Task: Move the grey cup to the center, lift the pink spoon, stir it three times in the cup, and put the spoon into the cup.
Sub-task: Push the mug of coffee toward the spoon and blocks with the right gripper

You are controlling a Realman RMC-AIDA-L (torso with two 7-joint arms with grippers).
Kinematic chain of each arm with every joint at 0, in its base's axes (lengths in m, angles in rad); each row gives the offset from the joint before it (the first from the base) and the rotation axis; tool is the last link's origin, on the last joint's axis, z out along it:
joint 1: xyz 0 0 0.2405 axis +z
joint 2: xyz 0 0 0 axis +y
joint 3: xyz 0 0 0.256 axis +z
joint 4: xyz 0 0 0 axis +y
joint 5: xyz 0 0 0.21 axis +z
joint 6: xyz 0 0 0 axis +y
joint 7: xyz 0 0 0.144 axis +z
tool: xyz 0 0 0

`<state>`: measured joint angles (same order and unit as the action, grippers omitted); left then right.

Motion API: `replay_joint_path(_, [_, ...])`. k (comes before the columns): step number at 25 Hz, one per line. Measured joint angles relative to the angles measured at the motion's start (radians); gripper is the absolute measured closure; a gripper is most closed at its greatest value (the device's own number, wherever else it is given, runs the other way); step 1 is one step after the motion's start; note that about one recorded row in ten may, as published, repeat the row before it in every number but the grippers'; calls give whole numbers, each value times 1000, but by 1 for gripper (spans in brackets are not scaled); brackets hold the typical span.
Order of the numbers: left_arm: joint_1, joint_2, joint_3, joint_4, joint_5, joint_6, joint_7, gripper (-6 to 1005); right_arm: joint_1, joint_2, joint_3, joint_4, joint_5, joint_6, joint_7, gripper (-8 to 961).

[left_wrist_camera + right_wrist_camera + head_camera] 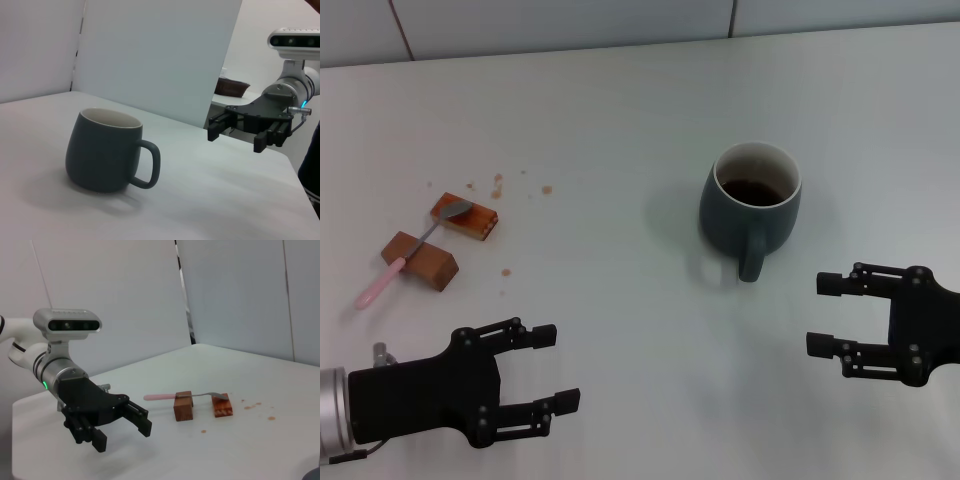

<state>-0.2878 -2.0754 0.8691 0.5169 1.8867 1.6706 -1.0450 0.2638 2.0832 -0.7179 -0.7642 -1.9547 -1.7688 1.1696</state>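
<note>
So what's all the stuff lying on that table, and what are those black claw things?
grey cup: one, dark blue-grey with dark liquid inside, on the table's right half, handle toward the robot.
pink spoon: one, pink handle and silver bowl, far left, bridging the two blocks.
brown blocks: two, reddish brown, side by side at far left under the spoon.
crumbs: a few, brown, scattered just beyond the blocks.
table: one, white.
left gripper: one, black, open, low near the front left edge, holding nothing.
right gripper: one, black, open, at front right near the cup's handle, not touching it.
</note>
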Motion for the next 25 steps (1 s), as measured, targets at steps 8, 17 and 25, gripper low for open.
replay_joint_path(8, [-1,0,-1,0,0,0,-1,203,0,0,8,-2,3,2,3,350])
replay_joint_path(17, [-2,0,-1,0,0,-1,2,202,-85,1,226,179,458,83,-213,628])
replay_joint_path(25, [-4,0,1,0,0,0,5,202,-46,0,384,470,584,220,-570,860])
